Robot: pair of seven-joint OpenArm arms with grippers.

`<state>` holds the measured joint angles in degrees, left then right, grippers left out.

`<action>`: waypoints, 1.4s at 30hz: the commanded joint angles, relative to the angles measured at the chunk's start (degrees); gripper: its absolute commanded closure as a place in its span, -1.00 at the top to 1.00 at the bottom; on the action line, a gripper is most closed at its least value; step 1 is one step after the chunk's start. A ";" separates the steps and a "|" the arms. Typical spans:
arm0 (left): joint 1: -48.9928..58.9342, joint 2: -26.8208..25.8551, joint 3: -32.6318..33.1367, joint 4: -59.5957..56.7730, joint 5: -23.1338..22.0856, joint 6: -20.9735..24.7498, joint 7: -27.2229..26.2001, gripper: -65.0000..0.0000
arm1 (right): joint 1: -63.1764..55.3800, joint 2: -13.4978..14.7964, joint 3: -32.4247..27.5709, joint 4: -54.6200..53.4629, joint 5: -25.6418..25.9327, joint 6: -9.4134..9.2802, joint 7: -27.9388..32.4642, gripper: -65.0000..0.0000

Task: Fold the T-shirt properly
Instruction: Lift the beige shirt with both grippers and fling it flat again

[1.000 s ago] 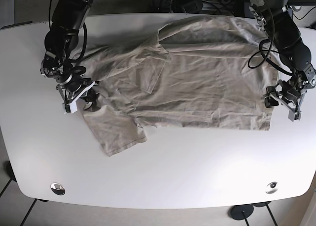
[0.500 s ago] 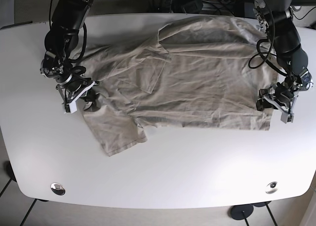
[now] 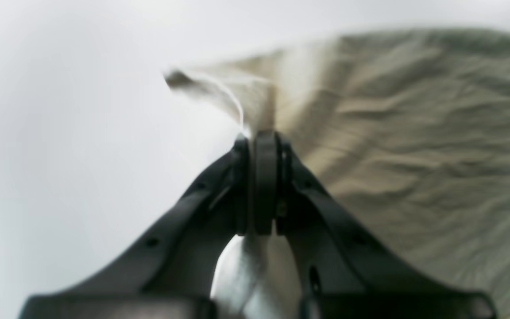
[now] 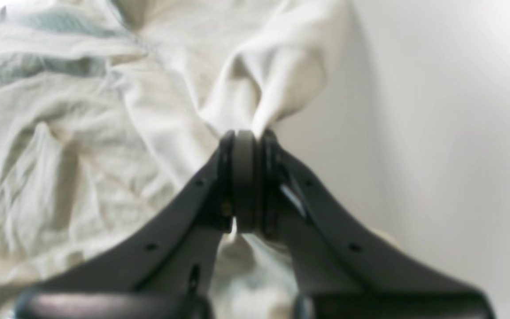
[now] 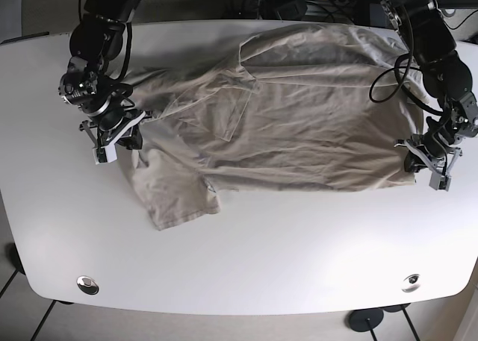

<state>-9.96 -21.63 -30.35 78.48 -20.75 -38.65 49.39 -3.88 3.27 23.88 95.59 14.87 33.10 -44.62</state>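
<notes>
Shirt spread crumpled across bench, no fold made yet. Left end effector clamps hem corner at 3 o'clock; right end effector clamps edge at 9. All folds remain.

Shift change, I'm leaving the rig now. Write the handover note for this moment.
Left gripper: shut on the T-shirt at its near corner.
Right gripper: shut on a bunched fold at the shirt's opposite side.
Shirt lies spread and wrinkled across the white table, one sleeve pointing toward the near edge.
Done: both grips taken. Left: every fold; none is made yet.
</notes>
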 commanded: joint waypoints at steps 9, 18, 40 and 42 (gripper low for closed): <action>-4.86 -1.19 -1.26 9.57 -3.64 0.10 2.44 -1.00 | 6.39 2.75 -0.10 6.87 0.55 0.26 -3.86 -0.94; -35.10 -1.36 9.65 -10.65 -3.73 5.12 2.17 -1.00 | 40.14 9.52 -0.98 -13.17 0.47 0.26 -9.93 -0.94; -39.14 -12.35 13.25 -16.72 -13.66 5.12 -2.57 -1.00 | 47.35 15.77 -2.91 -4.65 1.08 0.79 -19.77 -0.94; -29.65 -12.44 10.35 -11.00 -15.07 5.12 -2.40 -1.00 | 37.95 13.92 -0.54 1.51 1.08 0.88 -19.86 -0.94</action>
<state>-37.06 -32.36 -20.05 66.39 -35.42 -34.09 49.25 31.77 16.03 23.31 96.18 16.73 34.57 -65.30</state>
